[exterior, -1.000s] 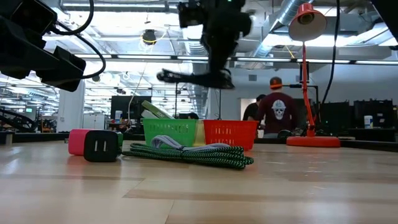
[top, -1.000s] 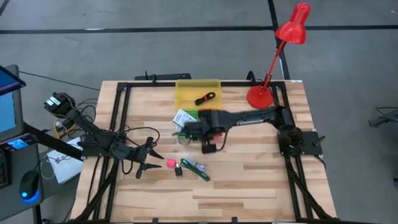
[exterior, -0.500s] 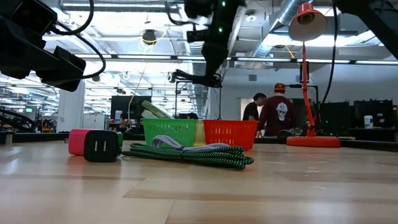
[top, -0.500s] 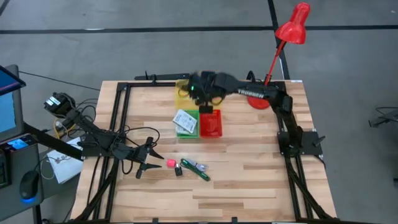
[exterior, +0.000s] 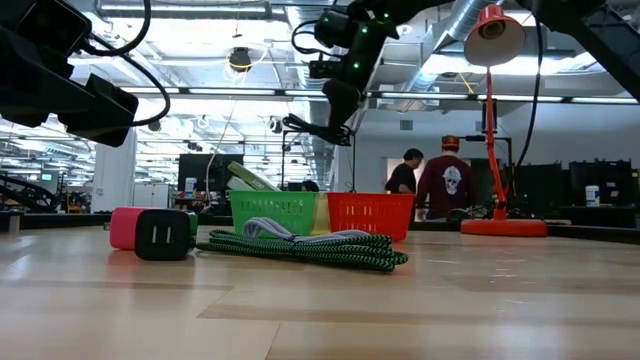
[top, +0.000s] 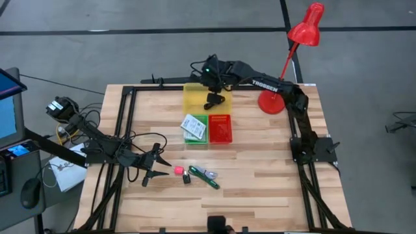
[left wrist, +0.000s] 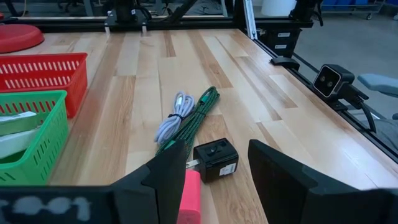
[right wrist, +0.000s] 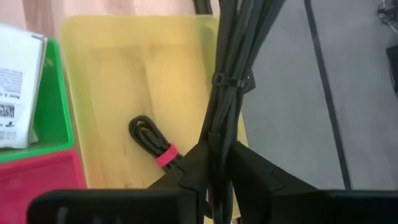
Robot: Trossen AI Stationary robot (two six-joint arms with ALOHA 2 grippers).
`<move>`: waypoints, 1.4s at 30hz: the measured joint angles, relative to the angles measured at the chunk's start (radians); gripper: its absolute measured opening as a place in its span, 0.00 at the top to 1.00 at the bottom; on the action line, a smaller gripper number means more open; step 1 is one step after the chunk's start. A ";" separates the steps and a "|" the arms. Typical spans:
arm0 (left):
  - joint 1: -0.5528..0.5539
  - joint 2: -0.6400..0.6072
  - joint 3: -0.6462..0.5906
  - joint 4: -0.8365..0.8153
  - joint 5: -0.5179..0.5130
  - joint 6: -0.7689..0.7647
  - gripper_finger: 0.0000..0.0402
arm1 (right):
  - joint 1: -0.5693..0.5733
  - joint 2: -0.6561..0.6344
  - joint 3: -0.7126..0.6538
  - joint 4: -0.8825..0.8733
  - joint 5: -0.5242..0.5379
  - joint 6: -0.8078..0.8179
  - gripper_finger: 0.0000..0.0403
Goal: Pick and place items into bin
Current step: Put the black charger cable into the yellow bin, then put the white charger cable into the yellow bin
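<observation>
Step in hand, as I judge it: a drop-off at the far bins. The right gripper hangs above the yellow plastic tray at the far edge of the table, and a thin dark cable or tool runs between its fingers; whether the claw has closed on it I cannot tell.

In the tray lies a coiled black cable with a red band. Just near of it stand a green mesh basket holding a white printed flat packet, and to its right a red mesh basket.

The left gripper waits near-left, claw partly open on nothing. In front of it lie a pink block, a black cube charger and a green braided cable bundle, all unbinned.

Next move probably calls for a clean release over the tray, then a reach back to these items. The red desk lamp stands close to the right arm, far-right.
</observation>
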 joint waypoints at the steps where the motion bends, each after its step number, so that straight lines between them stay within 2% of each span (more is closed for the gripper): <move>1: 0.000 0.000 0.000 0.000 0.000 0.000 0.58 | 0.001 0.000 0.000 0.000 -0.001 -0.006 0.84; 8: 0.000 0.000 0.000 0.000 0.000 0.000 0.58 | 0.017 0.001 0.000 0.000 -0.002 -0.023 0.79; 16: 0.000 0.000 0.000 -0.001 0.000 0.000 0.58 | 0.028 0.001 0.000 -0.019 -0.019 0.022 0.78; 19: 0.000 0.000 0.000 -0.006 0.000 -0.001 0.58 | 0.045 0.001 0.000 -0.071 -0.101 0.064 0.78; 23: 0.000 0.000 0.000 -0.006 0.000 -0.002 0.58 | 0.092 0.002 0.000 -0.171 -0.263 0.132 0.78; 29: 0.000 0.000 0.000 -0.006 0.000 -0.006 0.58 | 0.233 0.003 -0.047 -0.185 -0.448 0.222 0.78; 38: 0.000 0.000 0.000 -0.004 0.000 -0.006 0.58 | 0.459 0.003 -0.170 0.031 -0.431 0.390 0.78; 42: 0.000 0.000 0.000 -0.003 0.000 -0.007 0.58 | 0.527 0.004 -0.224 0.098 -0.372 0.476 0.78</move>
